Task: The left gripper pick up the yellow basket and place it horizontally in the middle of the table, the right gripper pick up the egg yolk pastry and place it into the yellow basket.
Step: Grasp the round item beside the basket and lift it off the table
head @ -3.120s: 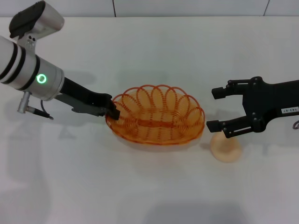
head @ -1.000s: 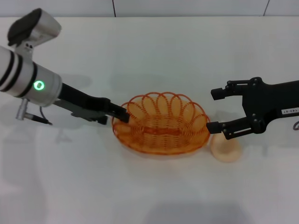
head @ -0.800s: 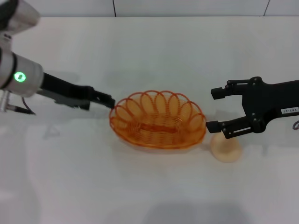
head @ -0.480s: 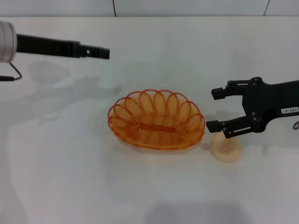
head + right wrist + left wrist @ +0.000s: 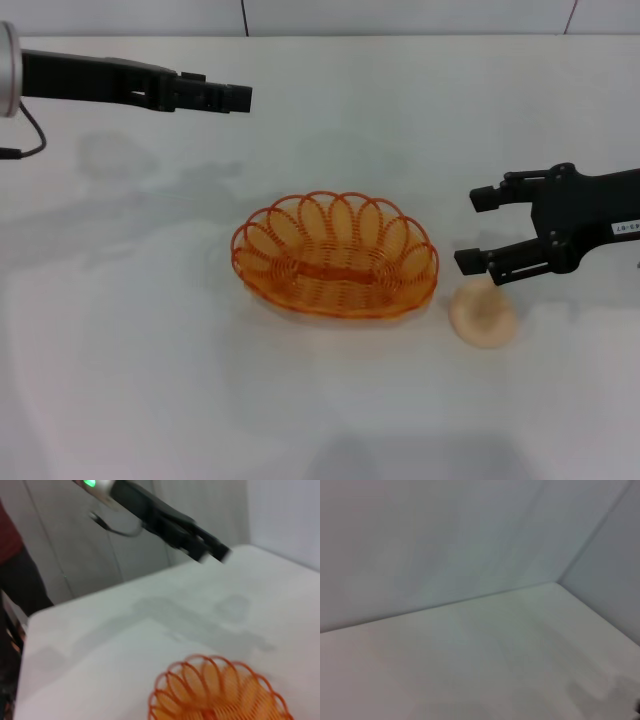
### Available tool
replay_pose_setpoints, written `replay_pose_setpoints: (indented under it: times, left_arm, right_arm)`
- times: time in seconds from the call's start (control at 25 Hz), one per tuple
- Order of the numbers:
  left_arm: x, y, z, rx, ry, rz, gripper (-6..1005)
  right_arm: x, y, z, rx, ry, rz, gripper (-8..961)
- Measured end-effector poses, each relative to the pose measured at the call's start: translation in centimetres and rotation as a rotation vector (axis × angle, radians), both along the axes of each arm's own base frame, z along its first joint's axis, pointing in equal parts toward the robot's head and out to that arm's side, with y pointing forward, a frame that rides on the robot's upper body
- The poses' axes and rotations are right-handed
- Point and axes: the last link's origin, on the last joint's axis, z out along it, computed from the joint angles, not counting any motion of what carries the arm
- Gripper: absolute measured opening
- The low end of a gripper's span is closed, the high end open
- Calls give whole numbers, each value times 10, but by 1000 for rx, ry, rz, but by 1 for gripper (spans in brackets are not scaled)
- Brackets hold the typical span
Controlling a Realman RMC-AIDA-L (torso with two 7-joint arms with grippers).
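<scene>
Black fingers point(image 5: 487, 196) of your right gripper point(image 5: 479, 229) stood spread wide and empty, just above and behind the egg yolk pastry point(image 5: 482, 316).

The pastry lay on the white table point(image 5: 330, 130), just beside the yellow basket point(image 5: 335, 255) on its right. You saw the basket sitting upright mid-table, its long axis running left to right. Your left gripper point(image 5: 238, 98) hung well apart at the far left, fingers open, holding nothing.
</scene>
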Motion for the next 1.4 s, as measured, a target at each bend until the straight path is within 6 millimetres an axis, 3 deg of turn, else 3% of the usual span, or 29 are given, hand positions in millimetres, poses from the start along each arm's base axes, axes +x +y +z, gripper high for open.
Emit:
replay_pose_setpoints:
  times: [0.52, 1.0, 1.4]
  left_arm:
    - [18, -36, 11, -229, 44, -265, 879]
    - [7, -50, 8, -315, 106, -266, 879]
    - [6, -50, 8, -313, 108, -261, 879]
  right_arm:
    - [5, 3, 0, -16, -144, -137, 851]
    - [5, 5, -21, -31, -243, -135, 848]
    - [9, 8, -26, -27, -265, -150, 840]
